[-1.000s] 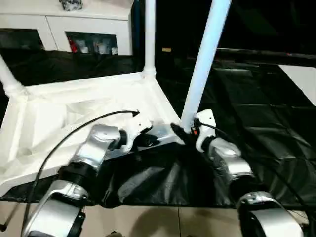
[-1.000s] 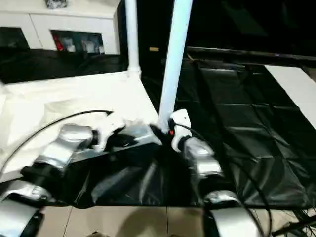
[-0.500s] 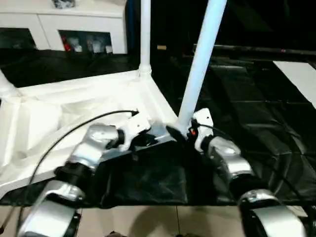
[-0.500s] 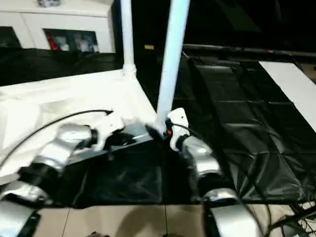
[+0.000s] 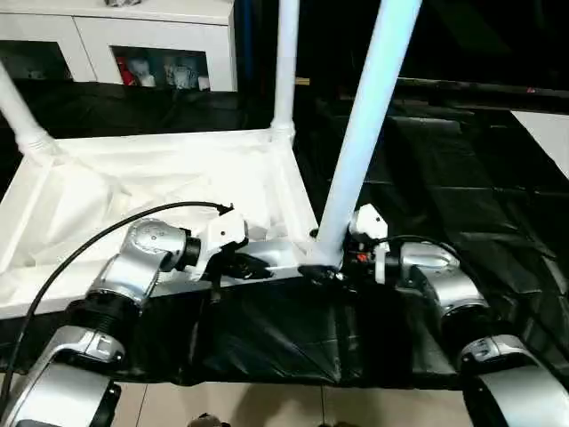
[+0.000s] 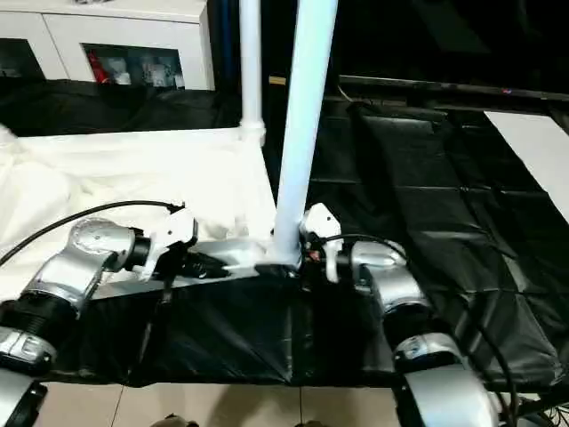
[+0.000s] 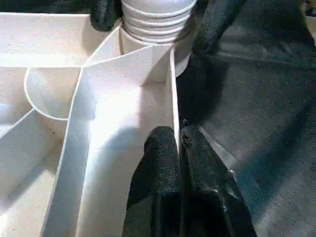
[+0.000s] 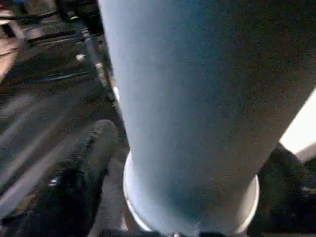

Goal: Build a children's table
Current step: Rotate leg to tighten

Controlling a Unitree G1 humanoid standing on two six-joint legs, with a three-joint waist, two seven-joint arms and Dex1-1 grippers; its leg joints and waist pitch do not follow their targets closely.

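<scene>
From my head camera, the children's table top (image 5: 160, 191) lies upside down on the black-covered tabletop (image 5: 462, 196), ribs up, with legs standing in its far sockets and a near-right leg (image 5: 360, 142) upright in the corner socket. My left claw (image 5: 258, 265) is clamped narrow on the top's near rim, just left of that socket; my right claw (image 5: 331, 267) stands wide around the leg's base.

My left wrist camera shows my fingers (image 7: 165, 163) pinched shut on a thin rib wall beside the leg's flared end (image 7: 158, 17). That plastic looks light, stiff and smooth, so I judge the rim a fair anchor.

My right wrist camera has the leg (image 8: 197, 98) between my spread fingers (image 8: 91, 163). The tube looks slick; I'd grip low, near the socket.
</scene>
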